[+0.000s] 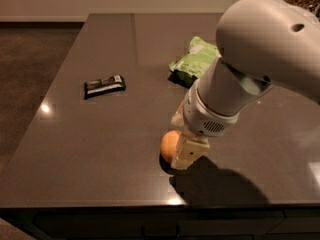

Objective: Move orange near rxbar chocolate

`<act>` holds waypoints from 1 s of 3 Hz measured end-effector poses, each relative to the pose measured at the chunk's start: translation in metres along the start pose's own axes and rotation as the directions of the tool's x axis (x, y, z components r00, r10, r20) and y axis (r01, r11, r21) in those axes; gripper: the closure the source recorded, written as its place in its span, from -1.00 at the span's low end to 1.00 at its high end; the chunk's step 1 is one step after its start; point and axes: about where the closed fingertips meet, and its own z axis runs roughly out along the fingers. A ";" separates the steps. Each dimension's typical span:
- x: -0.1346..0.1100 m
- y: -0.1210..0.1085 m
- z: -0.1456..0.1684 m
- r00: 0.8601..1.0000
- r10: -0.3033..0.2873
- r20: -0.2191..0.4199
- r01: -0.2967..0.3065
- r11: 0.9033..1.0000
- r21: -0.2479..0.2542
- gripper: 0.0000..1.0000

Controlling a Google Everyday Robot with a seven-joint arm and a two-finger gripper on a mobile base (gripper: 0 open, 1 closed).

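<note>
The orange sits on the dark table near its front edge, a little right of the middle. My gripper is down at the table right against the orange's right side and partly covers it. The rxbar chocolate, a flat black bar with white lettering, lies to the far left of the orange, well apart from it. My white arm reaches in from the upper right.
A light-green snack bag lies behind the gripper, partly hidden by the arm. The table's front edge runs just below the orange. The left edge borders dark floor.
</note>
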 end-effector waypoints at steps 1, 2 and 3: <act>-0.005 0.007 0.004 1.000 -0.020 -0.009 0.020 0.999 -0.028 0.16; -0.013 0.011 -0.004 1.000 -0.024 0.009 0.024 0.999 -0.035 0.63; -0.027 0.000 -0.015 0.999 -0.014 0.031 0.015 0.999 -0.031 1.00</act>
